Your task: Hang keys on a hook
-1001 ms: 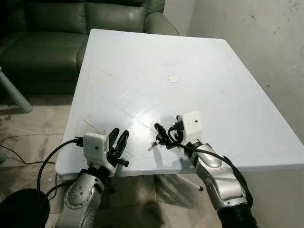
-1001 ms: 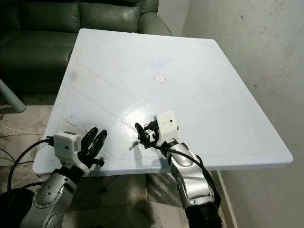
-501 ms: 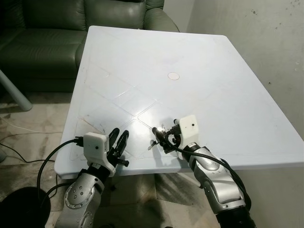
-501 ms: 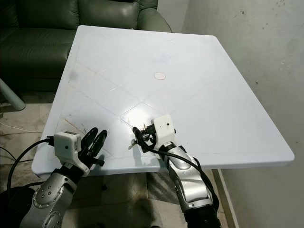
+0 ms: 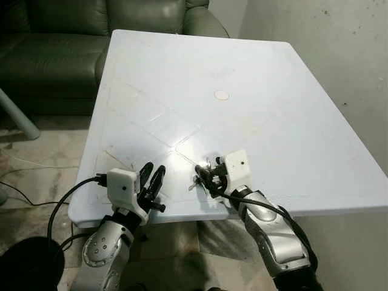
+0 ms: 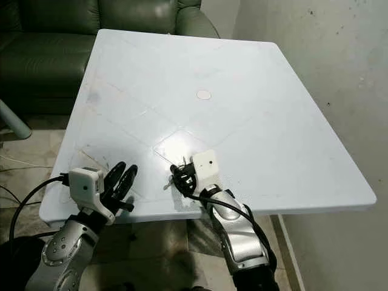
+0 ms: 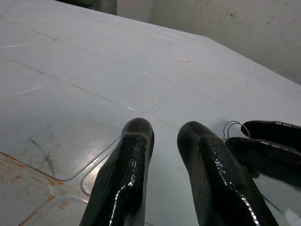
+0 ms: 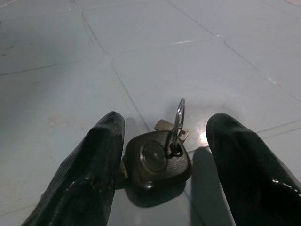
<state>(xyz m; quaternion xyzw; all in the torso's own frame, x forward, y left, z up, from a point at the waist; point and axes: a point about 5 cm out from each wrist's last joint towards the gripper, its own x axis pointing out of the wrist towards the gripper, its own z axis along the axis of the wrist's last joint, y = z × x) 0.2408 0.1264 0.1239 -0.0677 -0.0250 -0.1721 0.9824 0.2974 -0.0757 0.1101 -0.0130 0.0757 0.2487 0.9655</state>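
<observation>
Right wrist view brings out what the eye views blur: the keys [image 8: 160,160], a dark rounded-square fob with a thin wire ring standing upright, lie flat on the glossy white tabletop [image 5: 254,79] near its front edge, between the spread fingers of the right gripper [image 8: 164,155]. Left gripper [image 5: 151,182] hovers at the front left corner, its smooth black fingers narrowly parted.
</observation>
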